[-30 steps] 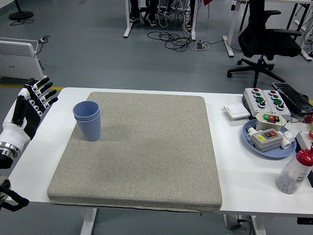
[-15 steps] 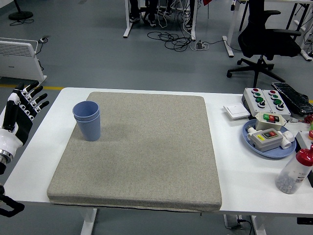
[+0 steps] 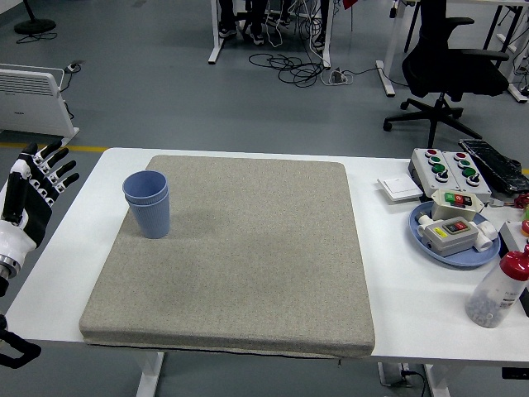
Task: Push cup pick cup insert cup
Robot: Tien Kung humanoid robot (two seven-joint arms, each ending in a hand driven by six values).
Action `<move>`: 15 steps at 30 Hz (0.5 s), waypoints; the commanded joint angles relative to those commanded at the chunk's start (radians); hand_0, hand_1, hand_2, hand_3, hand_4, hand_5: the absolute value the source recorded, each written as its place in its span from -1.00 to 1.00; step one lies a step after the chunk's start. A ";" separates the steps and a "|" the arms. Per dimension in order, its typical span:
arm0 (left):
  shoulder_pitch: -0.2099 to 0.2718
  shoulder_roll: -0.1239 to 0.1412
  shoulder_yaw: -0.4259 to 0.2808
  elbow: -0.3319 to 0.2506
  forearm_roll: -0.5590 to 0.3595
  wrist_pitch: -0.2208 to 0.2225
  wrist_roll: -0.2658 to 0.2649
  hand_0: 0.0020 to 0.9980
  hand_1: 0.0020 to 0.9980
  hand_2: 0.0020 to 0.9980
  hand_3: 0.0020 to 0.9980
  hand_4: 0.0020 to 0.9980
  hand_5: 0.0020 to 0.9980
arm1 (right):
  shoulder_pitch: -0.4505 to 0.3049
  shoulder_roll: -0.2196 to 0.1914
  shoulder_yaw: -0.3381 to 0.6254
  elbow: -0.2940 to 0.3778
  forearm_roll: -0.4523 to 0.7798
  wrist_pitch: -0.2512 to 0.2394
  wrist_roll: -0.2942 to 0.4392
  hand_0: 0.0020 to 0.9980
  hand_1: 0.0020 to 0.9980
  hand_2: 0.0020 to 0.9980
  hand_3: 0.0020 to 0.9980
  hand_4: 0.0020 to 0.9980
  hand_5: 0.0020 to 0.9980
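Two blue cups (image 3: 148, 203) stand upright on the left part of the grey mat (image 3: 240, 256), one nested inside the other. My left hand (image 3: 31, 194) is at the picture's left edge, off the table's left side and well clear of the cups. Its fingers are spread and hold nothing. My right hand does not show in the head view.
On the table's right side are a blue plate (image 3: 423, 233) with button boxes, a white button box (image 3: 449, 168), a small white pad (image 3: 400, 189) and a clear bottle with a red cap (image 3: 498, 289). A black office chair (image 3: 450, 62) stands on the floor beyond.
My left hand has drawn back to the left, away from the cups and off the table's edge. The cups have not moved.
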 joint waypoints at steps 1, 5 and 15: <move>0.000 0.000 0.000 0.000 0.000 0.000 0.000 0.71 0.79 0.86 0.78 0.25 1.00 | 0.000 0.000 0.000 0.000 0.000 0.000 0.000 0.45 0.32 0.34 0.18 -0.79 0.09; 0.000 -0.002 -0.001 0.001 0.002 0.002 -0.001 0.71 0.79 0.86 0.78 0.25 1.00 | 0.000 0.000 -0.001 0.000 0.001 0.000 0.000 0.45 0.32 0.34 0.18 -0.79 0.09; 0.011 -0.006 -0.009 0.003 0.005 0.005 -0.001 0.71 0.80 0.87 0.79 0.25 1.00 | -0.008 0.002 -0.002 0.000 -0.002 0.001 0.000 0.45 0.32 0.34 0.18 -0.79 0.09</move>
